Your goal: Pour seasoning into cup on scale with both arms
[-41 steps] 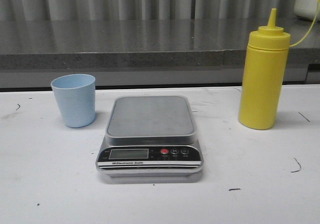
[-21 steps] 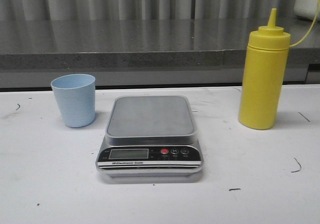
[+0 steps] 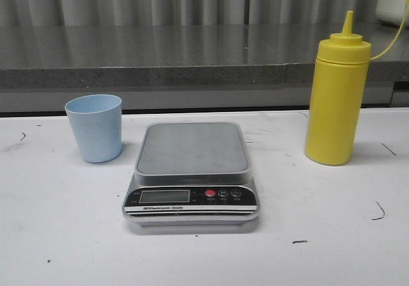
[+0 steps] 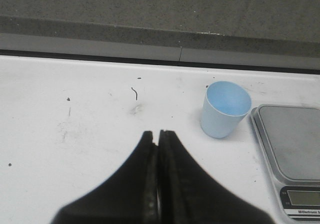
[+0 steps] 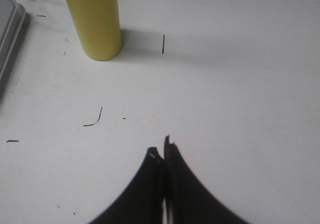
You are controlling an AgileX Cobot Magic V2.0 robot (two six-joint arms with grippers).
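cup (image 3: 94,127) stands just left of the scale (image 3: 192,171), seasoning (image 3: 336,100) well right; left gripper (image 4: 156,136) and right gripper (image 5: 162,151) pressed together over bare table (image 3: 332,235).

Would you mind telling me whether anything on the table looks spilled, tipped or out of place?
Nothing stands out. The cup, scale and seasoning bottle all stand upright, with no spill visible; the white table only carries small dark scuff marks.

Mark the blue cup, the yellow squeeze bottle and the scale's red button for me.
blue cup (image 3: 96,132), front view, outer wall.
yellow squeeze bottle (image 3: 335,107), front view, middle of body.
red button (image 3: 210,194), front view, on the scale's black front panel.
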